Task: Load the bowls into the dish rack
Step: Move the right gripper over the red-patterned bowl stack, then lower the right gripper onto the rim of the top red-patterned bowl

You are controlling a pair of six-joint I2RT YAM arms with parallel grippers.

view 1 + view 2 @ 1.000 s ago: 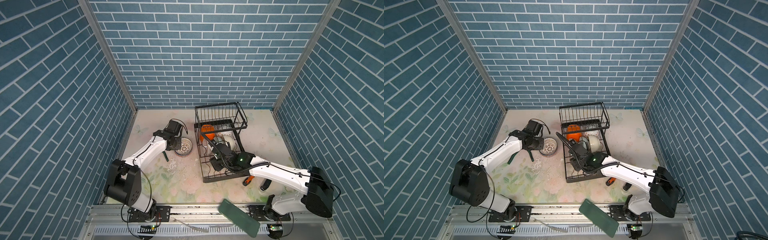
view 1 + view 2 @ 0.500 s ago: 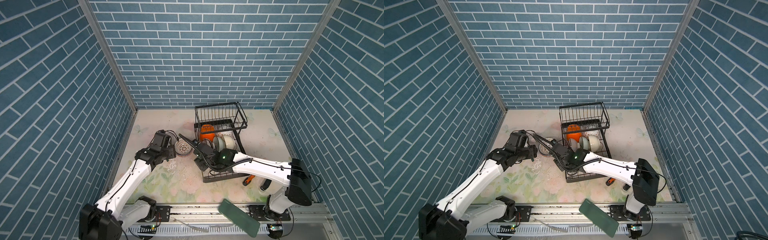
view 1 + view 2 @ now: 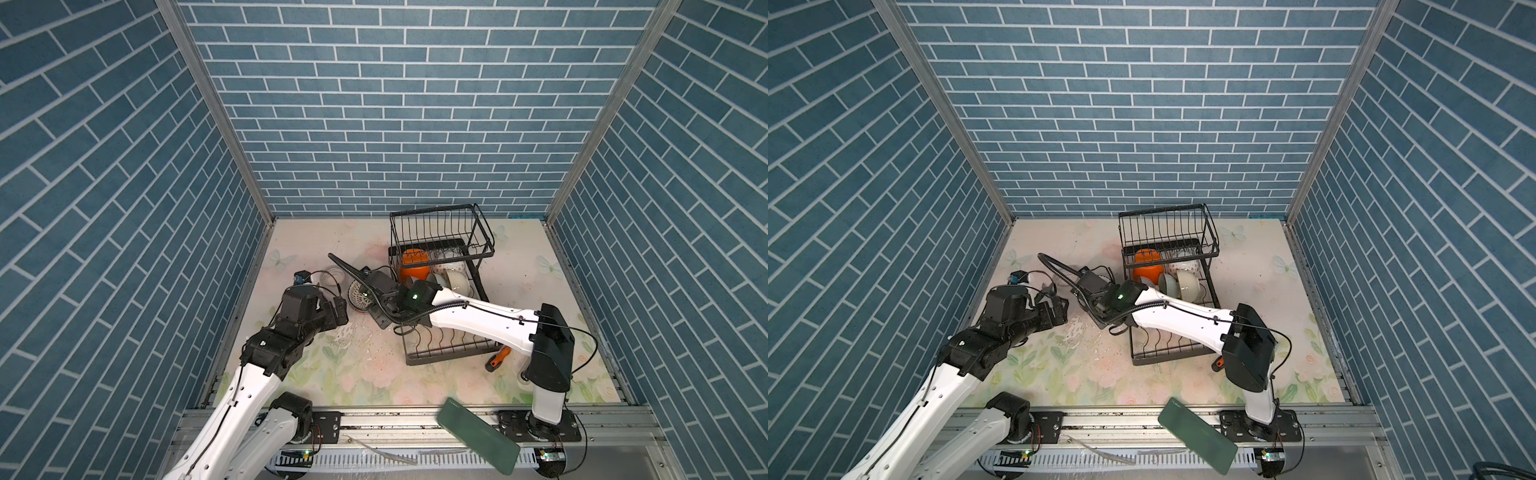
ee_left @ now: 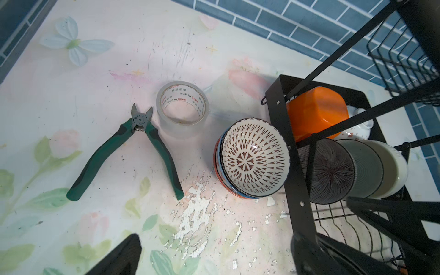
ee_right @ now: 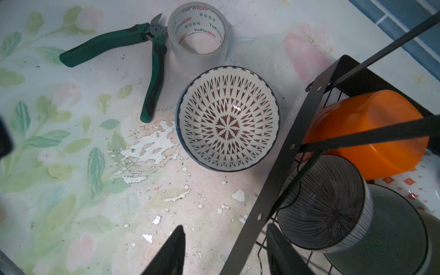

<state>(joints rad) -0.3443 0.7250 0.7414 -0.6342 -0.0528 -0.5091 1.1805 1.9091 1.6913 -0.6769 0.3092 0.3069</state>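
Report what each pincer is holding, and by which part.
Nothing is held. The left pincer and the right pincer both stand open and empty.

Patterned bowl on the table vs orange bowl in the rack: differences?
Patterned bowl sits on the table beside the dish rack, nested on other bowls; orange bowl lies tipped inside the rack. Patterned bowl is round, white with dark triangles; orange bowl is plain, rounded-square. Neither is gripped.

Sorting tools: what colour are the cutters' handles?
Dark green cutters; clearest in the left wrist view.
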